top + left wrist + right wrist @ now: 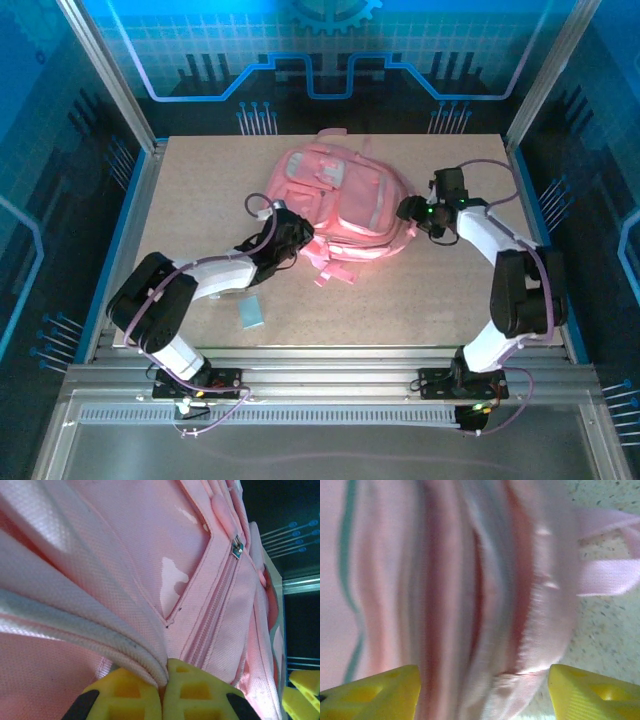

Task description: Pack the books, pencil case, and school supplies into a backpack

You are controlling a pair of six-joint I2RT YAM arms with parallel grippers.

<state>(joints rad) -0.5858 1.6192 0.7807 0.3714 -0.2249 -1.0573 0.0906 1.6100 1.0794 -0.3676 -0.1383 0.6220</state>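
Pinching its piped seam [100,640], my left hand [164,682] holds the large pink fabric backpack [340,205] lying mid-worktop [420,290], soft and floppy so seams grip best, while my right hand [482,690] stands spread around its edge.

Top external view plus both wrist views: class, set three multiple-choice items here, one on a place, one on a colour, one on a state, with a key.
1. The pale blue rectangle lies, relative to the backpack: A on it; B on the table in front of it; C behind it.
2. The fingers are: A yellow; B black; C red.
3. The left gripper is: A wide open; B shut on backpack fabric; C shut on a book.
Key: 1B, it rests on bare table on the near side; 2A, both wrist views show yellow; 3B, its fingers meet on a pink seam.
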